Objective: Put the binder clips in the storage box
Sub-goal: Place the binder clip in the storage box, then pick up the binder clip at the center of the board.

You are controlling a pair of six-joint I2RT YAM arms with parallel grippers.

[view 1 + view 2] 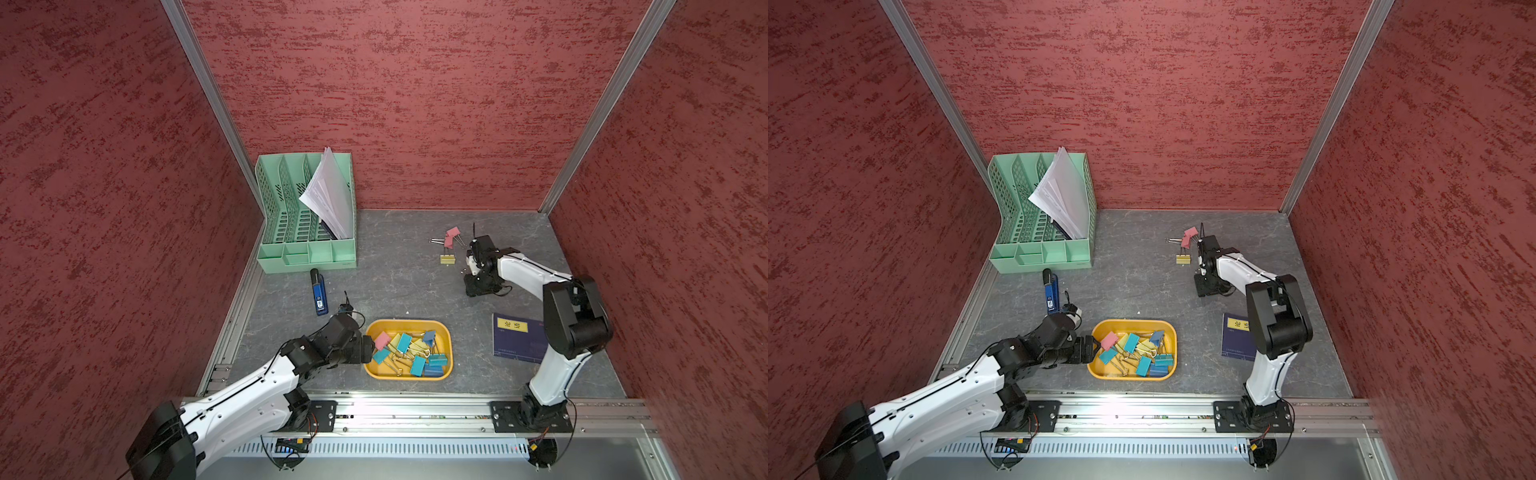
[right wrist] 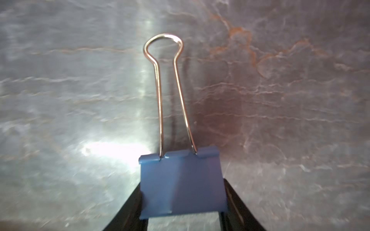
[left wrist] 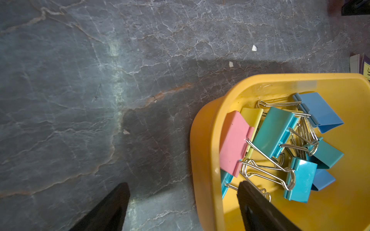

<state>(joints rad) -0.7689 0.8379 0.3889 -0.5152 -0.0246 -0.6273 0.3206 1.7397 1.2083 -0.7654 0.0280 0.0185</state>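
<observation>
- My right gripper (image 2: 182, 185) pinches a blue folded-metal binder clip (image 2: 180, 172). One black finger presses against each end of its body, and its silver wire loop handle (image 2: 163, 40) sticks straight out past the fingertips.
- The grey marbled table (image 2: 280, 100) behind that clip is blurred in the right wrist view.
- In both top views my right arm reaches to the far right part of the table, well apart from the shallow yellow-orange plastic storage box (image 1: 409, 322) (image 1: 1133, 322).
- Just beside that arm's wrist lie two pink binder clips (image 1: 451, 237) (image 1: 1190, 235) with a yellow binder clip (image 1: 447, 259) (image 1: 1183, 259) near them, all on the bare table.
- My left gripper (image 3: 183, 183) is spread wide and holds nothing. One finger hangs over the table outside the storage box and the other over its inside, straddling the wall (image 3: 204, 150).
- A heap of pink, yellow, teal and blue binder clips (image 1: 409, 351) (image 1: 1136, 351) (image 3: 280, 144) lies in the storage box, their wire handles tangled together.
- A mint-green perforated file organizer (image 1: 307, 253) with white papers stands in the far left corner, and a long dark blue stapler (image 1: 319, 293) lies in front of it.
- A dark blue book (image 1: 515, 336) with a yellow label lies to the right of the storage box.
</observation>
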